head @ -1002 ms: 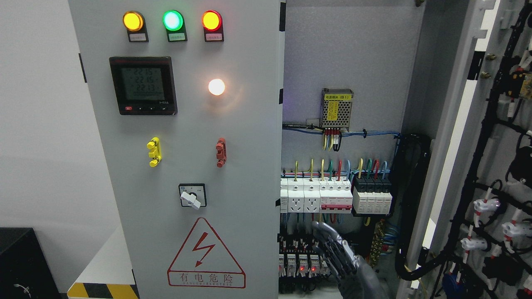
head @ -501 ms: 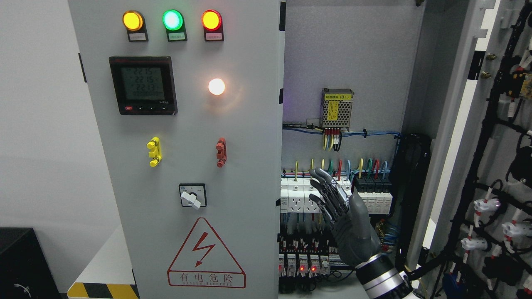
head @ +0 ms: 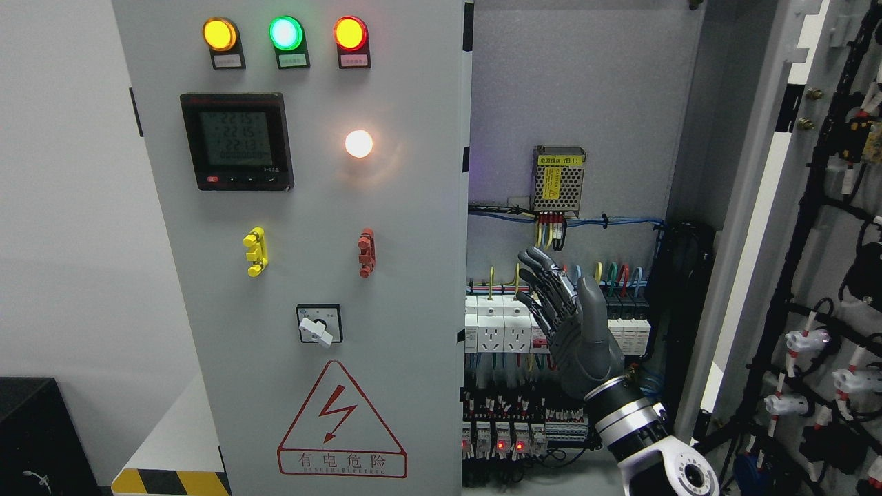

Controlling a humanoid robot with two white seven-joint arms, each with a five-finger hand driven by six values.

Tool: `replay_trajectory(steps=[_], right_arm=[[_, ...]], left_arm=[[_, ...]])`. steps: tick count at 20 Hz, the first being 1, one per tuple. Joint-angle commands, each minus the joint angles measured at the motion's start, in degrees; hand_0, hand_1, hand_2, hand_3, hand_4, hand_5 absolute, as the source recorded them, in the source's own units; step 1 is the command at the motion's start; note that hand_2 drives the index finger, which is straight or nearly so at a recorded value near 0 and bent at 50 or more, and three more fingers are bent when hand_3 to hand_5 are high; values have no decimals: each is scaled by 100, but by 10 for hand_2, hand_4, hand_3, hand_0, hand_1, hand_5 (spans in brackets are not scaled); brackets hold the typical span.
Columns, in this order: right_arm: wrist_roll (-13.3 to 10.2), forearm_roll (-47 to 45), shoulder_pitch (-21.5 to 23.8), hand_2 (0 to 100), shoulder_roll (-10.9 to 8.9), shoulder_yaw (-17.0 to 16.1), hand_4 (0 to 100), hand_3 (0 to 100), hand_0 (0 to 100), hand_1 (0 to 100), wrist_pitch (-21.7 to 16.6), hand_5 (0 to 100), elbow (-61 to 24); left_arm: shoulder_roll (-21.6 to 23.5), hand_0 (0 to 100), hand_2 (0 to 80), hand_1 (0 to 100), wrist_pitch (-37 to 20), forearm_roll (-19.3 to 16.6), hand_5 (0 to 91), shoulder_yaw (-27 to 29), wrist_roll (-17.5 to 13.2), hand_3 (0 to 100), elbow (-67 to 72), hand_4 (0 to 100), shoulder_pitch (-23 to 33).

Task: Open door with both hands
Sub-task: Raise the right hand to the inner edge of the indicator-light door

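The grey electrical cabinet has two doors. The left door (head: 310, 207) is shut; it carries three indicator lamps, a meter, a lit white lamp, a rotary switch and a red warning triangle. The right door (head: 820, 289) is swung wide open to the right, its inner face covered in black cable looms. My right hand (head: 561, 306) comes in from the lower right and stands raised inside the open compartment, in front of the breaker row (head: 503, 324). Its fingers are spread, palm toward the left door's edge, holding nothing. It touches neither door. My left arm does not show.
Inside the cabinet are a mesh power supply (head: 559, 172) with a yellow label, coloured wires, and lit relays (head: 503, 441) at the bottom. A thick black cable bundle (head: 679, 331) runs down by the hinge side. A black box (head: 34, 434) stands at lower left.
My right hand has risen from the bottom of the open compartment up to breaker height, with more of the wrist and forearm now in view. Both doors stay as they were.
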Motion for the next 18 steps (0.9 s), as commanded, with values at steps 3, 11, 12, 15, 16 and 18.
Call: replay_trajectory(steps=[3, 11, 12, 15, 16, 18], right_arm=[[104, -25, -444, 0, 116, -46, 0, 0, 0, 0, 199, 0, 614], [517, -236, -523, 0, 107, 95, 0, 0, 0, 0, 225, 0, 597], [561, -245, -541, 0, 107, 95, 0, 0, 0, 0, 260, 0, 605], [693, -577, -725, 0, 29, 95, 0, 0, 0, 0, 523, 0, 693], [728, -744, -795, 0, -59, 87, 0, 0, 0, 0, 646, 0, 737], [815, -956, -822, 0, -130, 87, 0, 0, 0, 0, 805, 0, 755]], left_arm=[[-19, 0, 0, 0, 310, -233, 0, -277, -1, 0, -6, 0, -20], [-19, 0, 0, 0, 293, -269, 0, -295, -9, 0, -6, 0, -20], [-19, 0, 0, 0, 275, -260, 0, -286, -9, 0, -6, 0, -20], [-28, 0, 0, 0, 266, -242, 0, -286, -9, 0, -23, 0, -20], [-28, 0, 0, 0, 257, -225, 0, -277, -9, 0, -23, 0, -20], [-106, 0, 0, 0, 257, -225, 0, -277, -9, 0, -32, 0, -20]])
